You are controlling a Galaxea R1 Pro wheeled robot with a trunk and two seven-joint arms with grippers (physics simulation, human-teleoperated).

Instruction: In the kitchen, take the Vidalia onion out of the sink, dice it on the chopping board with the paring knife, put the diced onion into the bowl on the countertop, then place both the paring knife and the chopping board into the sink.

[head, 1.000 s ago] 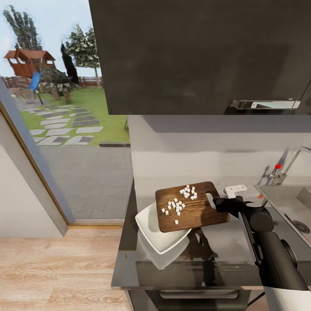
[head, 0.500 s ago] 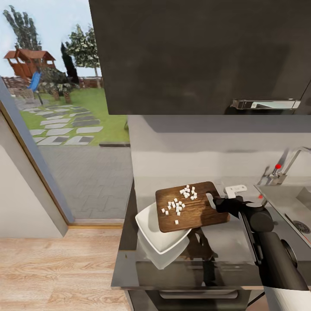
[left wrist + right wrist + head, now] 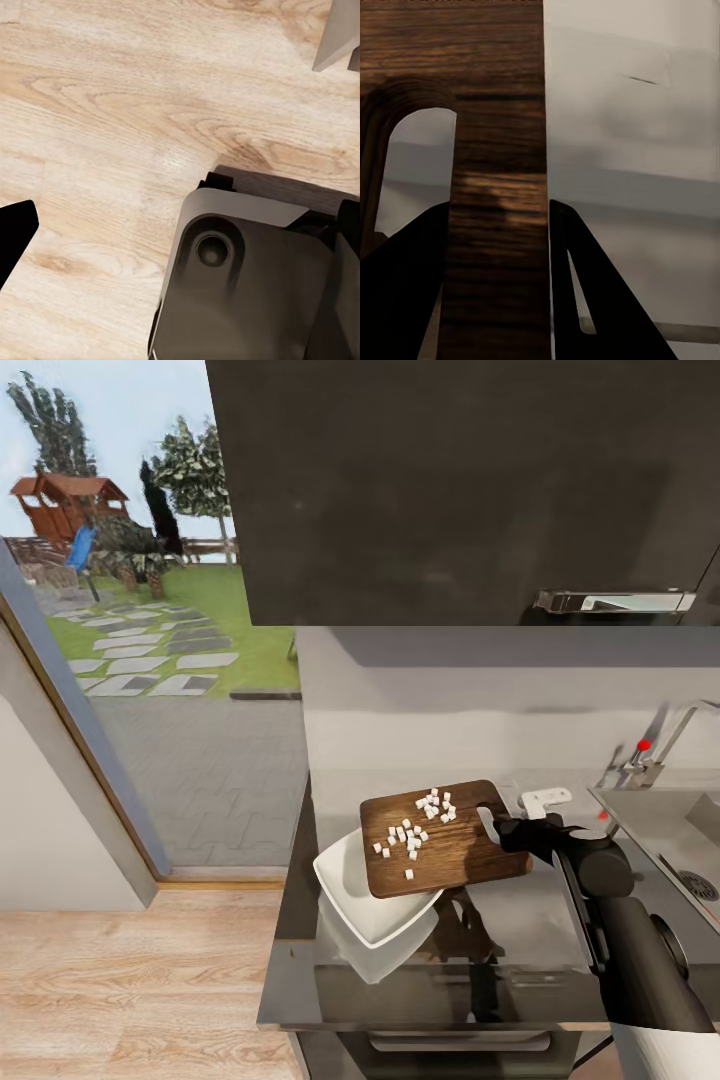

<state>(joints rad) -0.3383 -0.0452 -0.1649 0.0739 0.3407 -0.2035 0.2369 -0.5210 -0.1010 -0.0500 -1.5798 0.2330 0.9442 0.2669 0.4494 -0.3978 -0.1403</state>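
Countertop (image 3: 530,920): dark grey, glossy, thin pale edge along front. White squarish bowl (image 3: 365,895) sits directly on it near left end, one corner reaching toward front edge, reflection showing on gloss beneath. Sink (image 3: 665,830) set into right end, steel basin, drain at far right. Chrome tap (image 3: 655,745) with red dot rises at back edge beside basin. Small white object (image 3: 545,800) lies flat near back edge, between bowl and sink. Pale wood-plank floor (image 3: 130,980) left of countertop.
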